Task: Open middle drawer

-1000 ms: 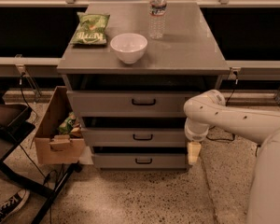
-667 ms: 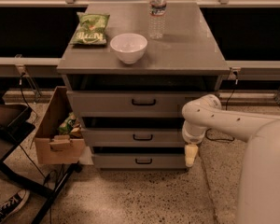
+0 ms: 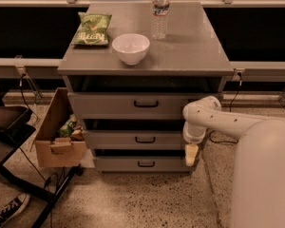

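Observation:
The middle drawer (image 3: 114, 139) is the grey front with a small black centre handle (image 3: 145, 139), between a taller top drawer (image 3: 109, 105) and a bottom drawer (image 3: 118, 164). None of its interior shows. My gripper (image 3: 191, 155) hangs from the white arm (image 3: 213, 120) and points down at the cabinet's right front corner. It sits level with the gap between the middle and bottom drawers, to the right of the handle and apart from it. It holds nothing that I can see.
On the cabinet top (image 3: 194, 51) stand a white bowl (image 3: 130, 48), a green chip bag (image 3: 91, 30) and a water bottle (image 3: 160, 11). A cardboard box (image 3: 54, 137) with items stands left of the cabinet. A black stand (image 3: 9, 127) and a shoe (image 3: 2, 216) are at far left.
My arm and gripper have shifted a little to the left, closer to the cabinet's right front edge. The drawers have not moved.

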You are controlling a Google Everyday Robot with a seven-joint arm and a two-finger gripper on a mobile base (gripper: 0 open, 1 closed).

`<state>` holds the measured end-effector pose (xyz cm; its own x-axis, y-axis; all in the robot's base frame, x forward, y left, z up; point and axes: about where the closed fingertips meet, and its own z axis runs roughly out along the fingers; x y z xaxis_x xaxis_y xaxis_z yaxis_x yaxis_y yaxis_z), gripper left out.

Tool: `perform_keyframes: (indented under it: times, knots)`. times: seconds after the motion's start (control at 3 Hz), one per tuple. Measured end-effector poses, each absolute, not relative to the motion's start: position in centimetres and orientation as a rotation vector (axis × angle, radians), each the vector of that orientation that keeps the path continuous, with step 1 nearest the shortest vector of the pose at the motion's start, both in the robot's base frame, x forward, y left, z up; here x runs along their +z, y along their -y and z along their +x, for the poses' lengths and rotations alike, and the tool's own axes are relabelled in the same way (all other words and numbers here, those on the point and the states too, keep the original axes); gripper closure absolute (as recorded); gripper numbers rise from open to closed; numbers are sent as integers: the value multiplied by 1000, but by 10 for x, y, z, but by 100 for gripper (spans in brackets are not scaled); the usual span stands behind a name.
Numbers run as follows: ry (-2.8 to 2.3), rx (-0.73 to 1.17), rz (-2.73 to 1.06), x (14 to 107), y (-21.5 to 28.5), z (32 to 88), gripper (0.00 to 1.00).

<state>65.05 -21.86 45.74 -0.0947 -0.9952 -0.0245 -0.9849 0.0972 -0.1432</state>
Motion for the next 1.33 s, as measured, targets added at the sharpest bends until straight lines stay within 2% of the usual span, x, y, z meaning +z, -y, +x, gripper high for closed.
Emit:
perform_keyframes:
  times: [0.33,1.0,1.33]
  knots:
    - [-2218,-154,-2037,458,215,668,0]
    - [-2219,-36,-2041,427,197,671,0]
    - [-2220,-1,-2045,419,191,672,18]
